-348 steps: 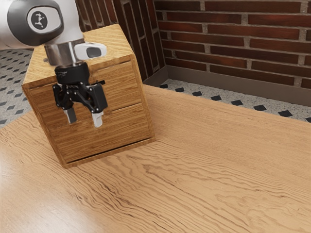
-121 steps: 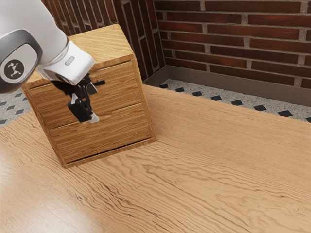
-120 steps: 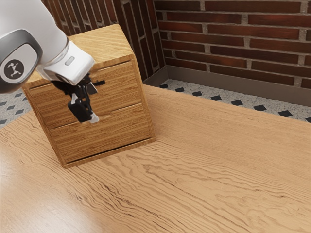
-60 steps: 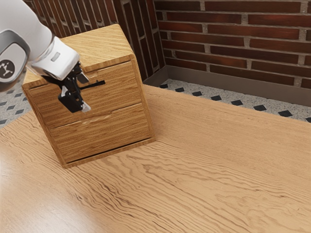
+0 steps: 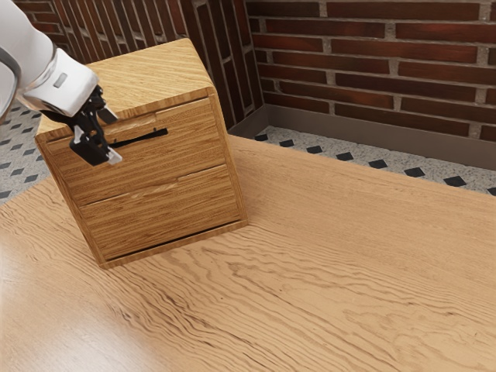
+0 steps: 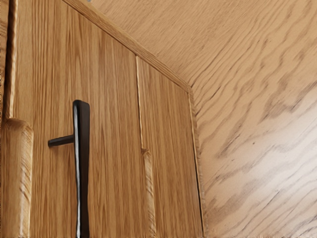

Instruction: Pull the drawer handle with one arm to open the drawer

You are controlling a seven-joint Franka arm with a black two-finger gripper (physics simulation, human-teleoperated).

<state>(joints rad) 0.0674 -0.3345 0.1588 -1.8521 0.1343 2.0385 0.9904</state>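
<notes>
A big wooden table point(image 5: 325, 263) stands by a red brick wall point(image 5: 372, 54) and a tiled floor point(image 5: 387, 159). On it sits a wooden box with two drawers point(image 5: 163, 194). Its thin black bar handle point(image 5: 143, 137) is on the top drawer point(image 5: 167, 151). My jaws hang just beside the handle's end on the exterior view's left. I cannot tell how wide they are.

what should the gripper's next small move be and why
Probably shift the gripper toward the exterior view's right, along the black handle to its middle. It sits at the handle's end rather than its middle, and the top drawer looks shut.
</notes>
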